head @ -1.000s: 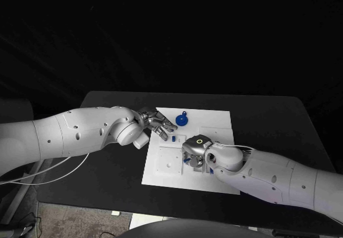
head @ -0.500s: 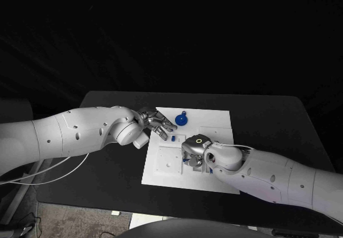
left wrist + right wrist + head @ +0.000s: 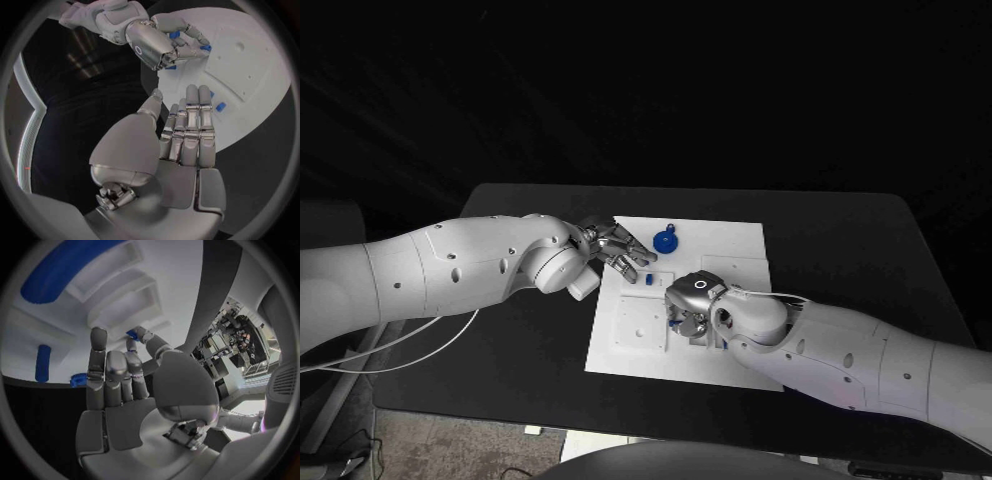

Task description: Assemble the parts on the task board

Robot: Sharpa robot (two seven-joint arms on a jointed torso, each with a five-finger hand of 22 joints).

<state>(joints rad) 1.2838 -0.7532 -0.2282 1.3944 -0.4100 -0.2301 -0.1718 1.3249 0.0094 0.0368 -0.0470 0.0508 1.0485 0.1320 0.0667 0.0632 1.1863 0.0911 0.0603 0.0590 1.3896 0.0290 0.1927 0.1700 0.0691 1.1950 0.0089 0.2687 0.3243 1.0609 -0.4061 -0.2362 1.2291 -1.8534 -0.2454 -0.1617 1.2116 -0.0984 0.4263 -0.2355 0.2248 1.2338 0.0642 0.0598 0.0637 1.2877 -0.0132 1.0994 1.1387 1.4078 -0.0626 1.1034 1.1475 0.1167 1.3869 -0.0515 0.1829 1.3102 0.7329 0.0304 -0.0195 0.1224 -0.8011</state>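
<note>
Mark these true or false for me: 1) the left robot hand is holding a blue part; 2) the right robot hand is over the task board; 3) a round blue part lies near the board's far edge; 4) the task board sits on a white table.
1) False. The left robot hand has its fingers straight and holds nothing; it hovers at the task board's left edge.
2) True. The right robot hand is down over the board's middle, among small blue parts.
3) True. The round blue part lies near the far edge.
4) False. The table is black.
</note>
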